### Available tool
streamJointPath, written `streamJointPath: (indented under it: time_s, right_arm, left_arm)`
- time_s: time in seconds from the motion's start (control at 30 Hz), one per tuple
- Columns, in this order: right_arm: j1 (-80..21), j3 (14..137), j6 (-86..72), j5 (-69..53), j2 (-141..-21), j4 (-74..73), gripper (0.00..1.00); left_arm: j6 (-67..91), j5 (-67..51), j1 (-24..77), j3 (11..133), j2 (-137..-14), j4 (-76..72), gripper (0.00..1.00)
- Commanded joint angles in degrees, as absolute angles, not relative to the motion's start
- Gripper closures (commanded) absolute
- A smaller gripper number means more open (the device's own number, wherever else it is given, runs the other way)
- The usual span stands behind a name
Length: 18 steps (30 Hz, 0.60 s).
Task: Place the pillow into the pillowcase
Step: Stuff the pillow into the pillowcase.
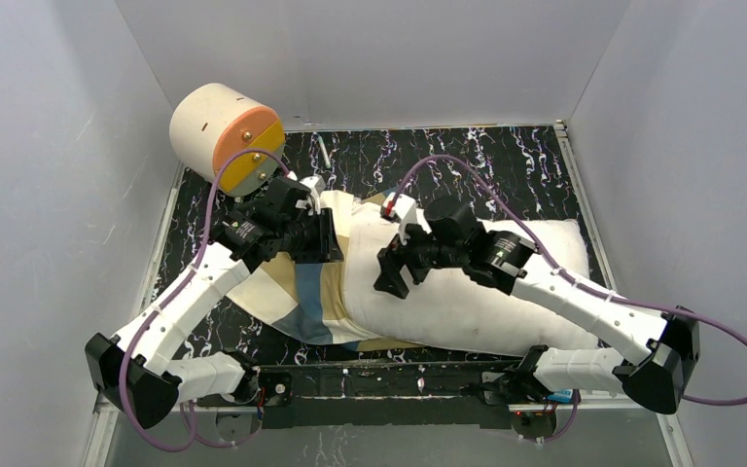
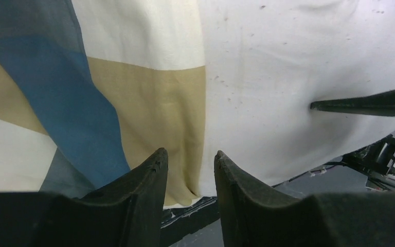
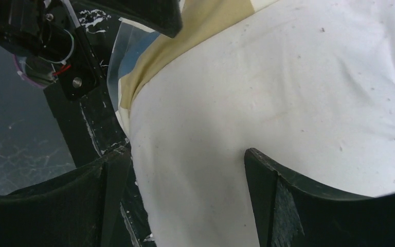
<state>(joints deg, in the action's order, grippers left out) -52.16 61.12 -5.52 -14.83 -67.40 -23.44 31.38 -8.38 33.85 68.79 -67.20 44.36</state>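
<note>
The white pillow [image 1: 486,292] lies across the middle and right of the table. Its left end meets the edge of the blue, tan and cream pillowcase [image 1: 297,292], which spreads out to the left. My left gripper [image 1: 317,236] hovers over that edge, open, and nothing sits between its fingers [image 2: 154,175]. The left wrist view shows the pillowcase [image 2: 149,103] lapping against the pillow [image 2: 298,62]. My right gripper [image 1: 394,272] stands open wide just above the pillow [image 3: 288,92] near its left end, with a corner of pillowcase [image 3: 205,20] beyond it.
A cream-and-orange cylinder [image 1: 226,136] stands at the back left corner. White walls close in the black marbled table [image 1: 506,165] on three sides. A thin pale stick [image 1: 324,151] lies near the back edge.
</note>
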Motion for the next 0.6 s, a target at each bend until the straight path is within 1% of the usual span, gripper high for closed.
streamJointPath:
  time_s: [0.0,0.07,0.13,0.17,0.2,0.27,0.33,0.43,0.5,0.57]
  right_arm:
    - [-57.1,64.6,-0.5,-4.8,-70.0,-23.8,0.13]
    - [-57.9,64.0,-0.2,-2.0,-71.7,-23.0,0.17]
    - [-58.0,62.7,-0.6,-0.5,-73.1,-20.5,0.25]
    - [-58.0,61.6,-1.2,-0.4,-73.5,-18.9,0.30]
    - [-58.0,60.8,-1.8,0.5,-73.8,-16.8,0.38]
    - [-58.0,58.7,-3.6,2.3,-73.8,-12.7,0.60]
    - [-58.0,57.3,-4.8,3.9,-73.7,-9.9,0.73]
    - [-58.0,56.0,-6.3,5.2,-74.0,-7.4,0.90]
    - [-57.9,55.1,-7.9,6.1,-74.1,-5.7,0.99]
    - [-57.9,54.2,-9.3,7.1,-74.1,-4.3,0.99]
  left_arm:
    - [33.2,-11.0,33.7,65.1,-66.9,39.9,0.64]
    - [33.2,-10.6,33.7,64.3,-67.5,38.7,0.65]
    - [32.8,-10.2,33.7,64.7,-68.5,38.4,0.70]
    - [32.7,-10.1,33.7,65.4,-68.9,38.4,0.75]
    - [32.5,-10.1,33.7,66.1,-69.4,38.4,0.80]
    - [32.4,-9.9,33.8,68.2,-70.3,38.3,0.91]
    - [32.1,-9.9,33.8,69.3,-71.3,38.3,1.00]
    - [32.3,-10.7,33.8,70.5,-72.1,38.4,1.00]
    - [33.2,-11.4,33.8,71.3,-71.9,38.3,1.00]
    - [34.0,-11.6,33.8,72.1,-71.3,38.0,1.00]
